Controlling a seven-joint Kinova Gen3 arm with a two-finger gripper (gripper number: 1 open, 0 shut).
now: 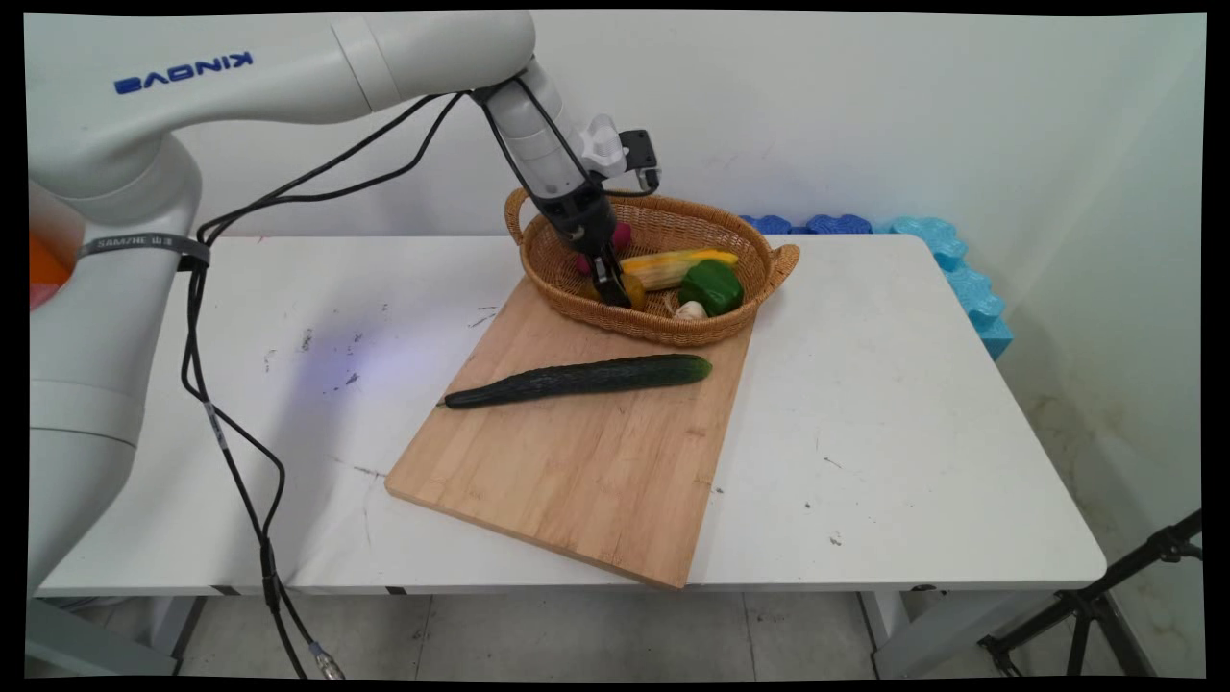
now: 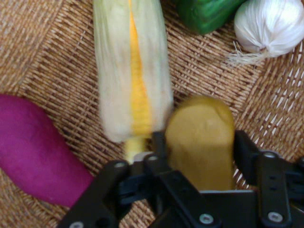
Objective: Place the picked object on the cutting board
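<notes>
Down inside basket (image 1: 663, 332), my gripper (image 2: 199, 156) clamped on yellow-brown potato (image 2: 202, 137), fingers (image 2: 159, 152) at its sides. Corn (image 2: 130, 76) touching beside it, purple yam (image 2: 33, 152) farther off, garlic (image 2: 268, 23) ahead. I judge potato firm, smooth, fairly light; mid-body grip suits.

1. The gripper (image 2: 199, 152) rises from the bottom edge, its two black fingers (image 2: 244, 152) pressed on either side of a mustard-yellow potato-like piece (image 2: 202, 137).
2. Just left of it lies a corn cob (image 2: 133, 76) in pale husk, running to the top edge.
3. A purple vegetable (image 2: 33, 147) sits at lower left.
4. A green pepper (image 2: 206, 14) and a garlic bulb (image 2: 270, 26) occupy the upper right.
5. Woven basket floor (image 2: 61, 71) lies beneath everything.
</notes>
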